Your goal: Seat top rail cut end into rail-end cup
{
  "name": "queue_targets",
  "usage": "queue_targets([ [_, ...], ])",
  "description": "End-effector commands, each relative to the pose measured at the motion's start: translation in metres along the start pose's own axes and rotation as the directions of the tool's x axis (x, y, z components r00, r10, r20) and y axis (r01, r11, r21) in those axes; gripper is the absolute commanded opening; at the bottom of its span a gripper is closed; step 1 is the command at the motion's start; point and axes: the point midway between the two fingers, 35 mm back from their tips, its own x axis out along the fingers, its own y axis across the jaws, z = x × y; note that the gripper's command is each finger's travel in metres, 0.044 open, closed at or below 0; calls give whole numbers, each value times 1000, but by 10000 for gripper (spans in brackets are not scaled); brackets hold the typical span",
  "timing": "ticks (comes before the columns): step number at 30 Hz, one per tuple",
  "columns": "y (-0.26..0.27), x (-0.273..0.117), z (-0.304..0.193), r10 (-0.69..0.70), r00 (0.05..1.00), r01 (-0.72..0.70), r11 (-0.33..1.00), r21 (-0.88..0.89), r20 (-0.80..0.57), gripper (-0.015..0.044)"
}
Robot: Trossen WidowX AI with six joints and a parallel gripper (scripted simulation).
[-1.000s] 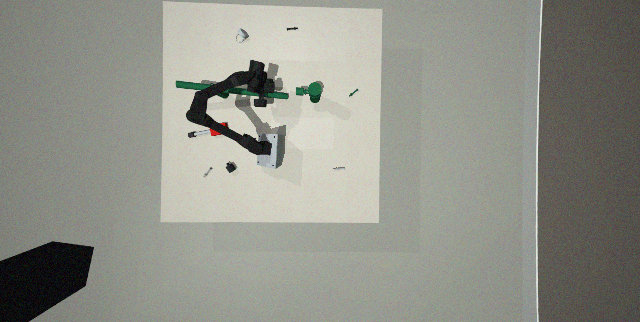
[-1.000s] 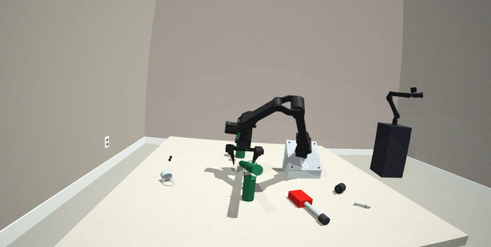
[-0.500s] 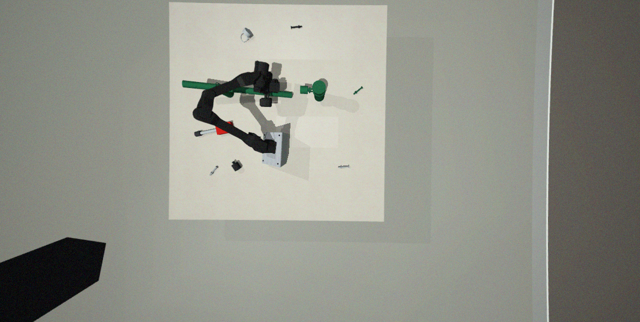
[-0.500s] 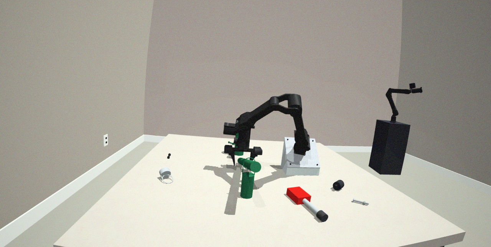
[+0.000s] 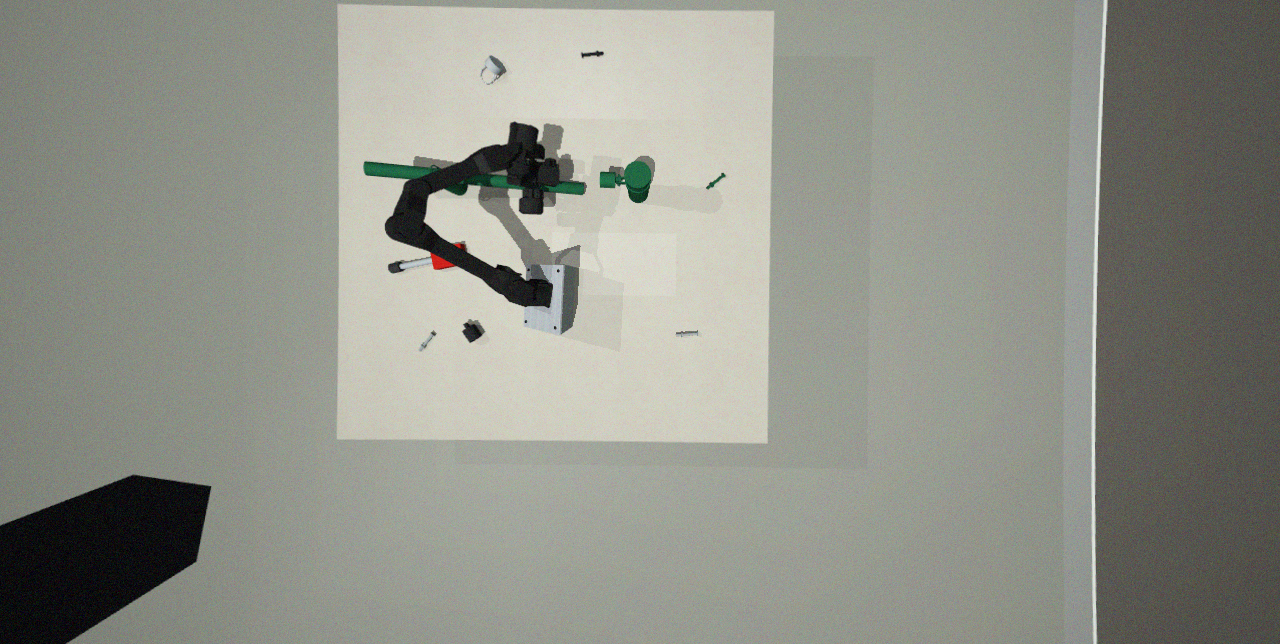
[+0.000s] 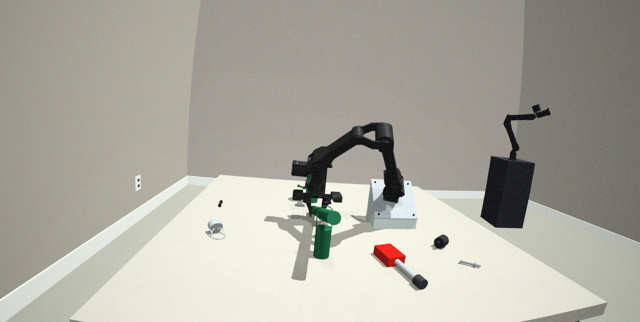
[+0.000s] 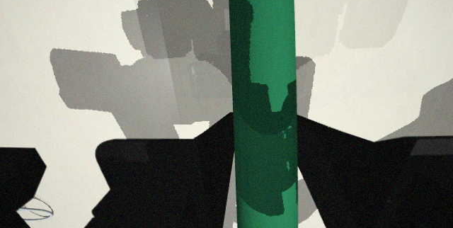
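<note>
The green rail (image 5: 384,168) (image 6: 331,217) (image 7: 276,44) runs level through the loop cap on the small post (image 6: 321,247). My gripper (image 5: 534,182) (image 7: 257,117) is shut on the rail between the loop cap and the cut end, one finger against each side. The cut end (image 5: 580,188) is outside the end cup (image 5: 607,180), with a small gap between them. In the top view the cut end sits slightly nearer the image bottom than the cup. The cup hangs beside the big post (image 5: 638,174). My arm mostly hides the big post in the exterior view, and band height cannot be read.
A red-headed mallet (image 5: 442,260) (image 6: 389,254) lies below the rail in the top view. A black fitting (image 5: 471,331) (image 6: 441,241), a white loop cap (image 5: 493,64) (image 6: 215,224) and several bolts lie around. The arm's grey base (image 5: 544,318) (image 6: 393,223) stands beyond the rail.
</note>
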Motion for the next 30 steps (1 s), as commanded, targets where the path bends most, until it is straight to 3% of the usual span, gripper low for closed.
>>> queue_targets([
  [1, 0, -3, 0, 3, 1000, -2, 1000, 3, -5, 39],
  [3, 0, -5, 0, 3, 1000, -2, 1000, 3, -5, 0],
  [8, 2, -15, 6, 7, 999, -7, 1000, 1, 39, 0],
  [19, -1, -85, 42, -4, 951, 3, 1000, 6, 310, 0],
  [30, -2, -80, 39, -10, 956, 7, 1000, 11, 292, 0],
])
